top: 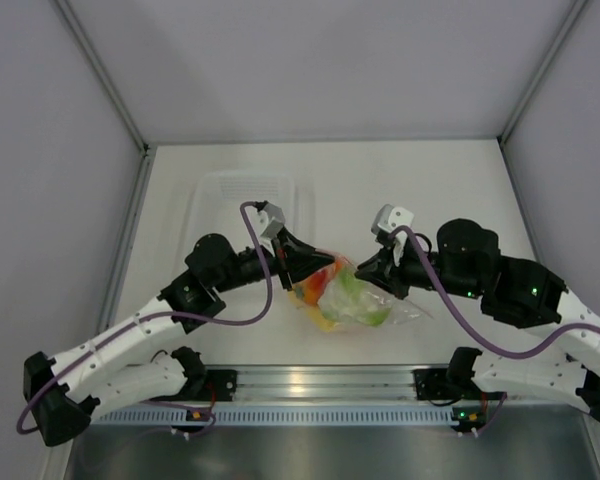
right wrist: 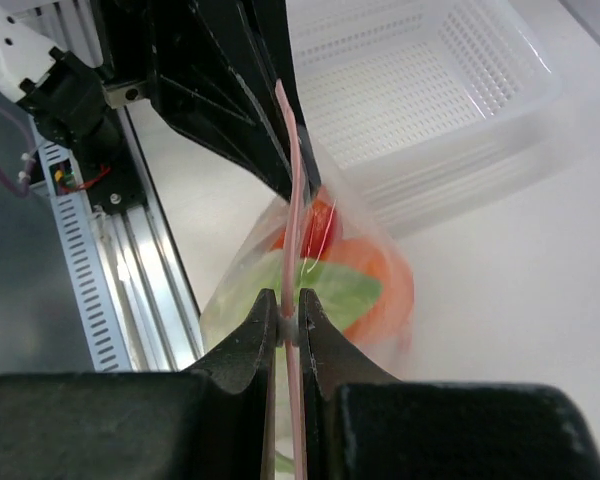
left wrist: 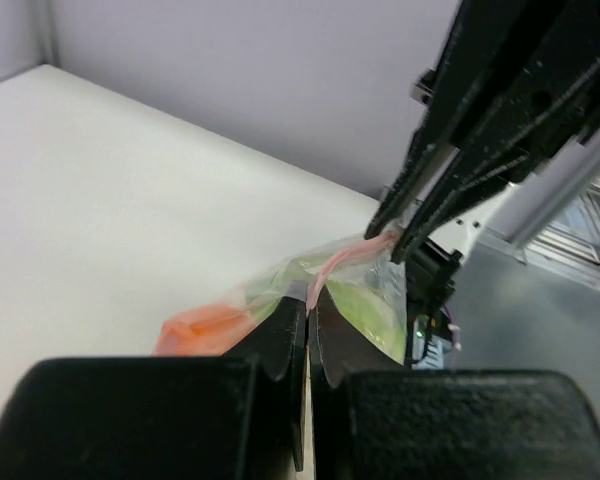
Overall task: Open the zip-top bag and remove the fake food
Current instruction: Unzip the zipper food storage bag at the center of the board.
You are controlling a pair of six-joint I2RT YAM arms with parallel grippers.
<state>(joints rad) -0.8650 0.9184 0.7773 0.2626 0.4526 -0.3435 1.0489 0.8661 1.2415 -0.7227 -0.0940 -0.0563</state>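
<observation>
The zip-top bag (top: 358,300) lies between the two grippers near the table's front, its pink zip strip (right wrist: 292,180) pulled taut between them. Fake food shows through the plastic: orange and red pieces (top: 315,287) and a green one (top: 354,287). My left gripper (top: 317,264) is shut on the left end of the bag's mouth; in the left wrist view its jaws (left wrist: 313,303) pinch the pink strip. My right gripper (top: 366,268) is shut on the right end; in the right wrist view its jaws (right wrist: 288,322) clamp the strip. The bag (right wrist: 330,280) hangs below.
A rigid clear tray (top: 248,196) stands behind the left gripper, also showing in the right wrist view (right wrist: 460,90). The aluminium rail (top: 310,382) runs along the near edge. Grey walls enclose the table on three sides.
</observation>
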